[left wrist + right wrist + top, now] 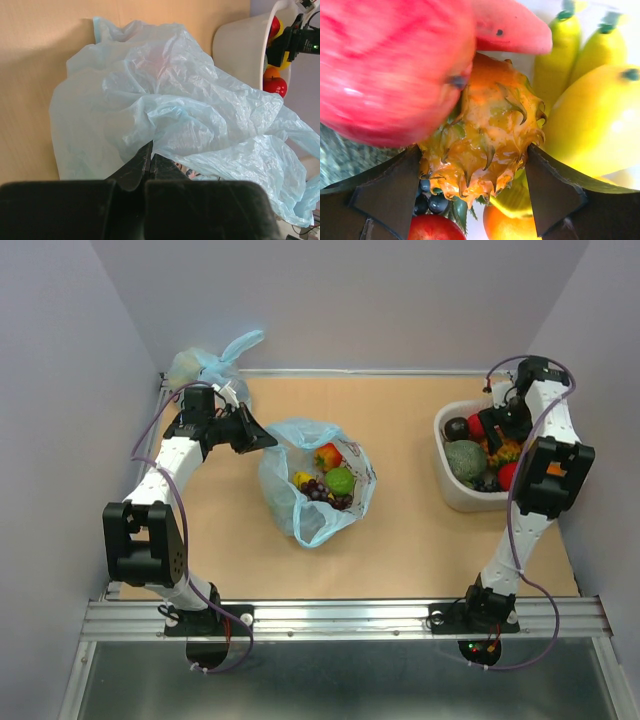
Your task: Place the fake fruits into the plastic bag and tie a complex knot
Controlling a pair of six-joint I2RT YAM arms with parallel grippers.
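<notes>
Two grippers, two states. Left gripper [150, 150]: jaws fully closed, pinching a fold of the plastic bag [165, 100]. In the top view it sits at the bag's upper-left rim, left of frame centre. Bag lies mid-table [420, 560], mouth gaping. Fake fruits [328, 475] inside it: a red-yellow one, a green one, a small yellow one, dark grapes. Right gripper [474, 150]: jaws spread wide, down in the white tub [452, 495] at the right of the frame, one finger on each side of a spiky orange fruit [485, 125]. Can't tell whether the pads actually touch it. Red apple [385, 65] fills the upper left of the right wrist view, bananas [600, 100] at its right. Smaller blue bag [205, 365] at the upper-left table corner.
</notes>
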